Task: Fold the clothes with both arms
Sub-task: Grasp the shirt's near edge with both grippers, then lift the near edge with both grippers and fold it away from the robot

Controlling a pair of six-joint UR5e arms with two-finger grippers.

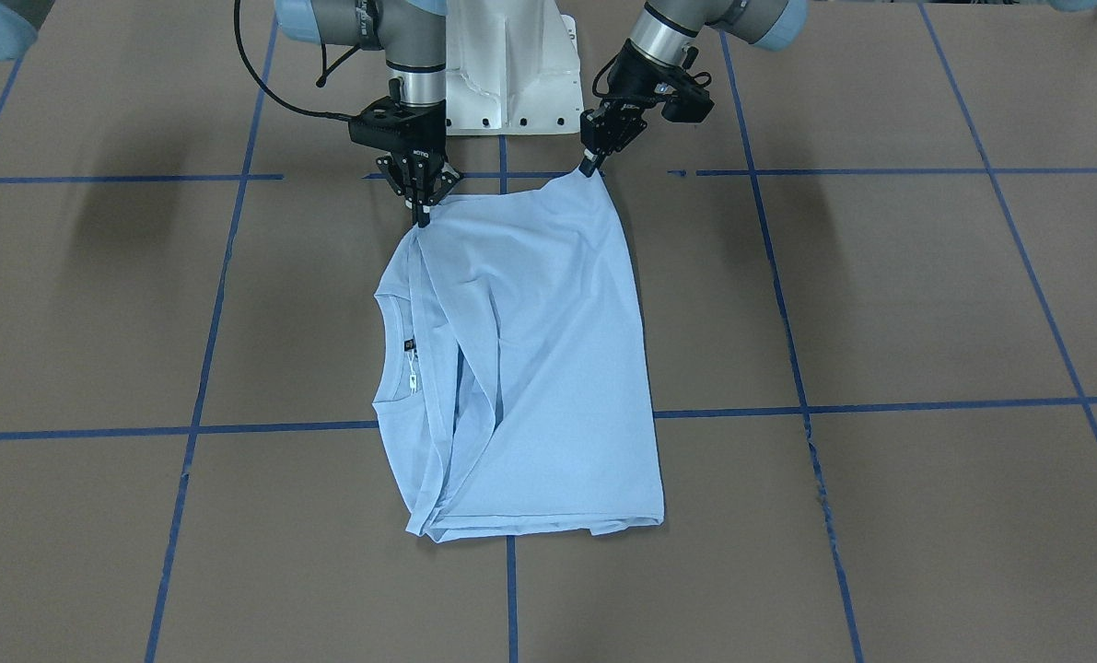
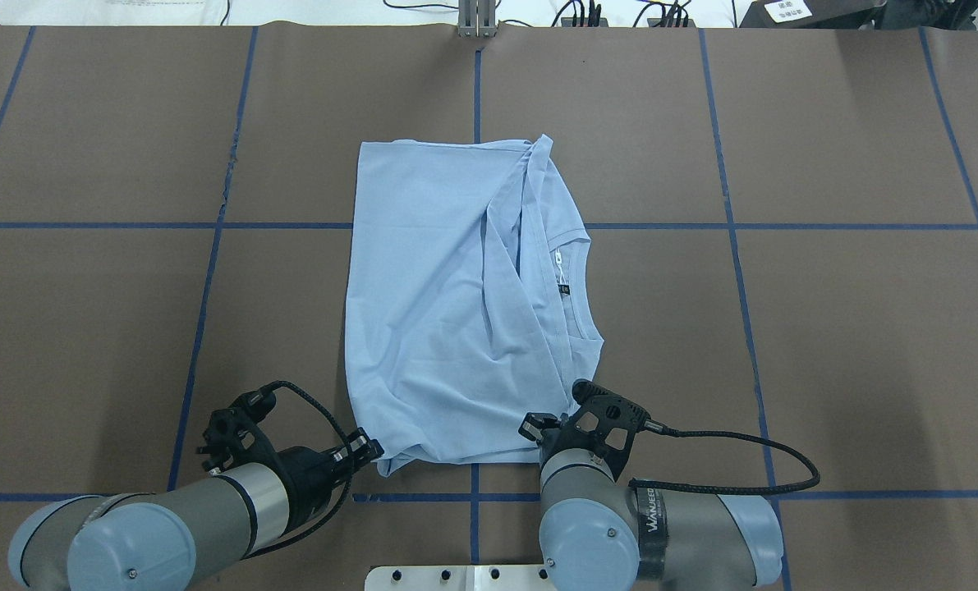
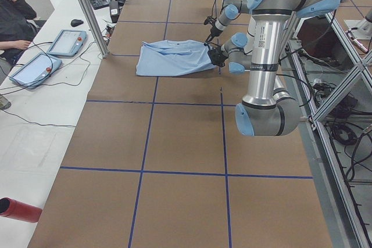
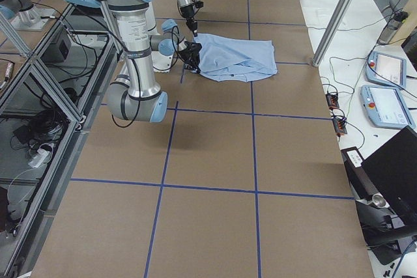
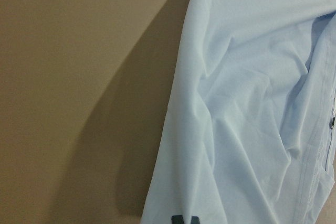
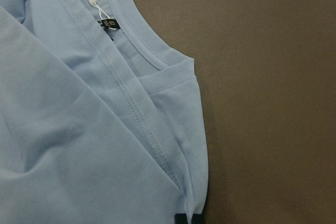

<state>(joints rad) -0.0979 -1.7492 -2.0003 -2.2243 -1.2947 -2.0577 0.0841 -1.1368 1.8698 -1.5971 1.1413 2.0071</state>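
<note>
In the front view, the left tool (image 1: 590, 167) pinches the blue shirt (image 1: 530, 368) at its 1 o'clock corner. The right tool (image 1: 422, 214) pinches its 11 o'clock corner.

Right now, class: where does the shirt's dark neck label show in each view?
Front-facing: neck label, left of centre, just inside the collar.
Overhead: right of centre.
Exterior left: too small to tell.
Exterior right: too small to tell.
Left wrist: not clearly in it.
Right wrist: upper left.
Shared landmark: the round collar of the T-shirt, curving beside the label.
</note>
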